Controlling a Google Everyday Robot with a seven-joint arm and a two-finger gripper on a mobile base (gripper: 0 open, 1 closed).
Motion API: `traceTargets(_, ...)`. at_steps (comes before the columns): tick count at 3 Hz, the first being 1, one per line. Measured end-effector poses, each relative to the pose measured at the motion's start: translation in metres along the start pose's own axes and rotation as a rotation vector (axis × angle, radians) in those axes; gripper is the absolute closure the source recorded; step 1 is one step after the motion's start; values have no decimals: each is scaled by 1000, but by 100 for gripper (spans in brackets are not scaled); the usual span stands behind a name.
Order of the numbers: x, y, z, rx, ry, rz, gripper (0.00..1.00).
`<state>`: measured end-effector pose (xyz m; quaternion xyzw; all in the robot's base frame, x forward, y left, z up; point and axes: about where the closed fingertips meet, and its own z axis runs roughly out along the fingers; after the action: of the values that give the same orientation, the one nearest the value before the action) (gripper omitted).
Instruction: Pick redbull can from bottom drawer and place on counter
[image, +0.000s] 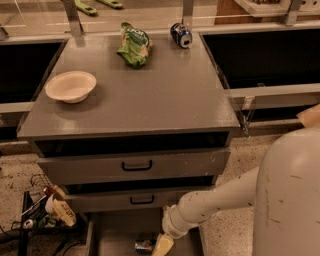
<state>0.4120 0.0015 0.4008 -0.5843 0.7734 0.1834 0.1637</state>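
The redbull can (144, 246) lies on its side on the grey floor of the open bottom drawer (115, 235), at the bottom edge of the view. My gripper (161, 246) reaches down into the drawer right beside the can, on its right; its yellowish fingertips are cut off by the frame edge. The white arm runs from the lower right. The counter (150, 95) is the broad grey cabinet top above.
On the counter sit a white bowl (70, 86) at left, a green chip bag (134, 44) and a fatter blue can (181, 35) at the back. Two closed drawers with black handles (136, 165) are above the open one. Clutter with wires lies on the floor at left (45, 210).
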Motion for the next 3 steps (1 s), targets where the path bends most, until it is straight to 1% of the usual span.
traceTargets(1, 6, 0, 9, -10, -8, 24, 0)
traceTargets(2, 9, -4, 34, -31, -4, 25, 0)
traceTargets(3, 13, -3, 76, -78, 13, 24, 0)
